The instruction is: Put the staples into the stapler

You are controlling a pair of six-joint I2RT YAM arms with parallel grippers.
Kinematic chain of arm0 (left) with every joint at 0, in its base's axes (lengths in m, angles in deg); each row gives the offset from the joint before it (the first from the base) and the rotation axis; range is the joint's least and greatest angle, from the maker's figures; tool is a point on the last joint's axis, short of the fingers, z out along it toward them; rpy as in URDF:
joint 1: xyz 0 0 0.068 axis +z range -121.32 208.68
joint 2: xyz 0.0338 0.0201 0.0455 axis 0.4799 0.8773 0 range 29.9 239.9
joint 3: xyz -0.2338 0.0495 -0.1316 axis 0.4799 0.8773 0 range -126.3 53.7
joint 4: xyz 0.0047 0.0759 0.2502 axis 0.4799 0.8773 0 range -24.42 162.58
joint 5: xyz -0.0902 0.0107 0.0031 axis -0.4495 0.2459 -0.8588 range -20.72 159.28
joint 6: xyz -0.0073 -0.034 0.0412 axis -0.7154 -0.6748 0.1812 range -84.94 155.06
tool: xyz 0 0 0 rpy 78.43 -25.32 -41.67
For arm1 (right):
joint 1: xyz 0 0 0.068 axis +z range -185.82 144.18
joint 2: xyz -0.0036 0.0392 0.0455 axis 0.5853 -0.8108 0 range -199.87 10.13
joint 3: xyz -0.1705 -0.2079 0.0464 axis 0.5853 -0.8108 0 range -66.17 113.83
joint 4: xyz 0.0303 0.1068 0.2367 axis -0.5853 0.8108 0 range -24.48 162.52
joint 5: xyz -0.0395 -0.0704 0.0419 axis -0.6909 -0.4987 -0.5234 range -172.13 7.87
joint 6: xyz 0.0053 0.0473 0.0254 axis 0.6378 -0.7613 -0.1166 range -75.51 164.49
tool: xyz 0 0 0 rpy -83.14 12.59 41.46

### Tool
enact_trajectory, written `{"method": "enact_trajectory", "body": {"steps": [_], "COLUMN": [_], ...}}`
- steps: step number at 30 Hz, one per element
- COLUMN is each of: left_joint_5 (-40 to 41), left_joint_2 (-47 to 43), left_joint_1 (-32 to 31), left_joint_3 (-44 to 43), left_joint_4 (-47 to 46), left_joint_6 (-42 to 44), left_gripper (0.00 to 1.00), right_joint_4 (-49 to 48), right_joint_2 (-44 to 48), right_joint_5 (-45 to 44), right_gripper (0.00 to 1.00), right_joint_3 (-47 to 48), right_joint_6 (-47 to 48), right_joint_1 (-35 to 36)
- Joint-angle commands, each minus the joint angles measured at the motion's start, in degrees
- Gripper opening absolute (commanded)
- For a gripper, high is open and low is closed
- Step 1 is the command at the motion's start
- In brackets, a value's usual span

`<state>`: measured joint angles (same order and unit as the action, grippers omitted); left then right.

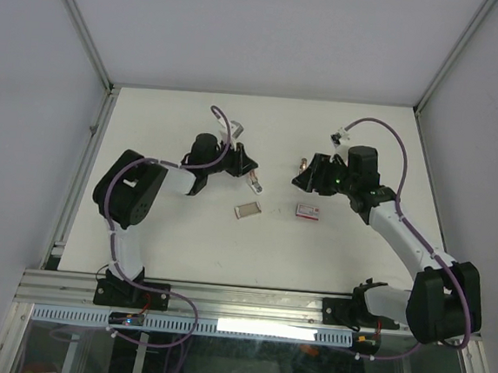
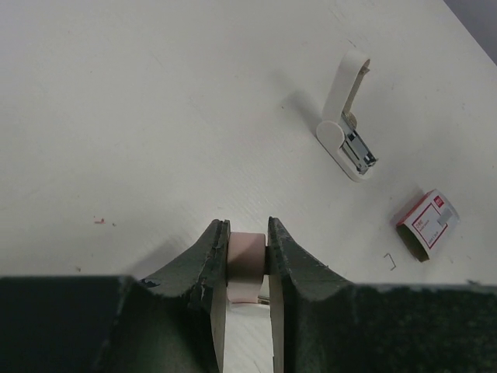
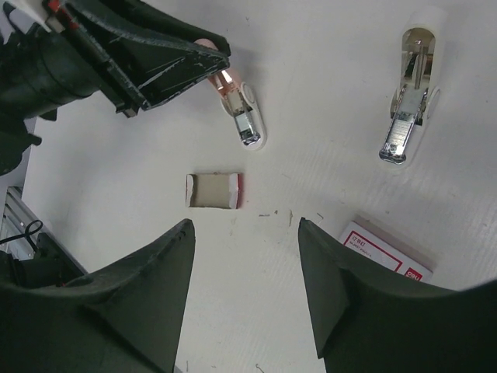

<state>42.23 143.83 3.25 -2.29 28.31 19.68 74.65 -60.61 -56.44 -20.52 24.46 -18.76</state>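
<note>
- Top view: staples (image 1: 308, 212) lay on the table (image 1: 182, 250) between the arms; judged none loaded yet.
- Left wrist: left gripper (image 2: 247, 233) was pinched tight on the pink stapler (image 2: 247, 268); white stapler (image 2: 345, 128) sat hinged open.
- Right wrist: right gripper (image 3: 245, 229) was spread wide, empty, near the staples; pickup and insertion remained.

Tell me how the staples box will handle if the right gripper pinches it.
The staples box looks like thin card, so a hard pinch may crush it. It lies flat on the table, so a push would likely slide it, not tip it. Small, so probably light.
</note>
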Motion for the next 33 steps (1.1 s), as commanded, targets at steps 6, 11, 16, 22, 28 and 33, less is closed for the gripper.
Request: {"method": "enact_trajectory", "body": {"steps": [6, 11, 16, 22, 28, 33], "left_joint_5": [26.2, 44.7, 58.8, 71.4, 78.5, 81.5], "left_joint_2": [-23.3, -35.8, -44.7, -48.1, -43.7, -40.5], "left_joint_1": [-6.9, -14.4, -23.6, -33.2, -40.0, -43.3], "left_joint_3": [18.7, 25.3, 32.6, 35.5, 35.4, 33.9], "left_joint_4": [-14.0, -4.7, -0.4, 6.9, 11.7, 13.4], "left_joint_6": [-5.7, -13.9, -22.0, -29.3, -36.0, -37.4], "left_gripper": [0.00, 0.00, 0.00, 0.00, 0.00, 0.00], "right_joint_4": [1.8, -0.9, -2.1, -5.9, -10.8, -11.4], "right_joint_2": [4.1, 6.9, 7.7, 8.9, 7.7, 4.7], "right_joint_5": [-0.2, 3.2, 1.2, -0.3, -0.3, -0.4], "right_gripper": [0.59, 0.59, 0.59, 0.59, 0.59, 0.59], "right_joint_3": [-0.5, -5.7, -10.6, -16.0, -18.9, -18.0], "right_joint_6": [-4.4, -9.3, -12.5, -18.1, -22.3, -24.8], "right_joint_1": [-0.2, 2.4, 7.6, 10.2, 12.4, 14.4]}}
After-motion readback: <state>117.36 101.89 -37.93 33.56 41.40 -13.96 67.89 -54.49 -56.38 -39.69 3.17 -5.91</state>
